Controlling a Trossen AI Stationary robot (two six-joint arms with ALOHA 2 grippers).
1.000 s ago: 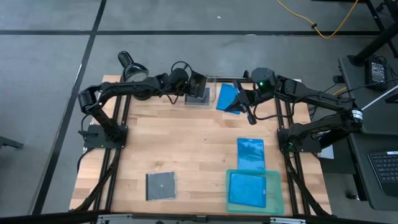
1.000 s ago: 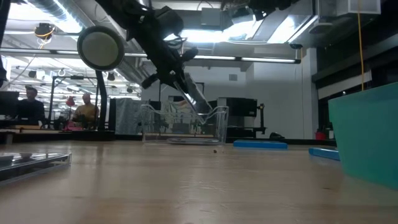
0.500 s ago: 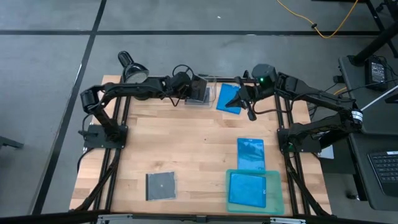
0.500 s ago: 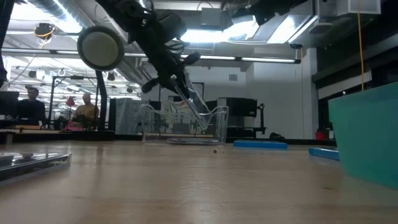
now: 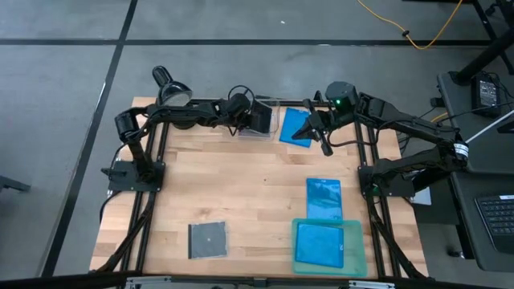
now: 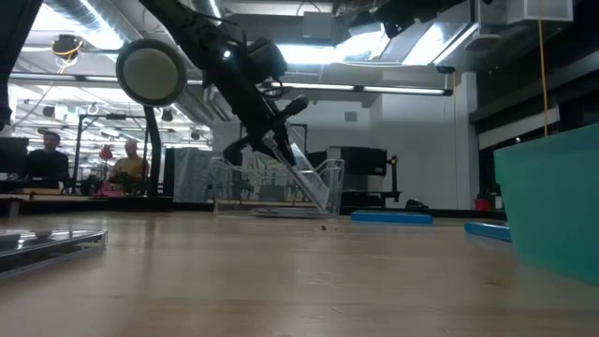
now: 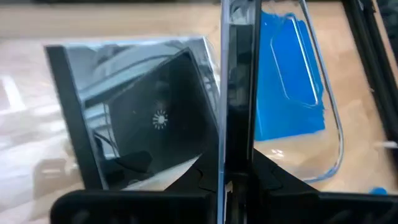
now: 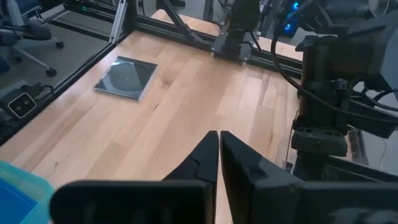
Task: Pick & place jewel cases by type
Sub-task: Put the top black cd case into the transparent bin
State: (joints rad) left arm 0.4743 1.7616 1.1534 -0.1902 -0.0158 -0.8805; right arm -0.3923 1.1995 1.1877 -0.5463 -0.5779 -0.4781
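Note:
My left gripper (image 5: 259, 119) (image 7: 230, 177) is at the clear plastic bin (image 5: 269, 103) by the table's far edge, shut on a square clear jewel case (image 7: 236, 93) seen edge-on. Another square dark case (image 7: 137, 118) lies flat in the bin. My right gripper (image 5: 321, 144) (image 8: 219, 155) is shut and holds nothing, just right of a blue case (image 5: 295, 127) lying flat beside the bin. A second blue case (image 5: 324, 198) lies on the table. A third blue case (image 5: 320, 245) lies in the teal tray (image 5: 357, 261). One square case (image 5: 207, 239) (image 8: 126, 76) lies near the near edge. My left gripper pinches the square case between its two fingers at one edge (image 7: 235, 163), coming from the table's left and slanting down. The case slants down from the fingers (image 6: 273, 148), and its lower end (image 6: 323, 198) is inside the bin. Whether it touches the bin's floor, I cannot tell.
A round lamp head (image 5: 173, 92) (image 6: 150, 71) stands at the far left corner. Bare wood (image 5: 241, 185) stretches across the table's middle. People sit in the room beyond the table (image 6: 126, 164).
My left gripper has moved a little toward the table's right, over the bin. The held case has tipped further over and its lower end has gone down deeper into the bin.

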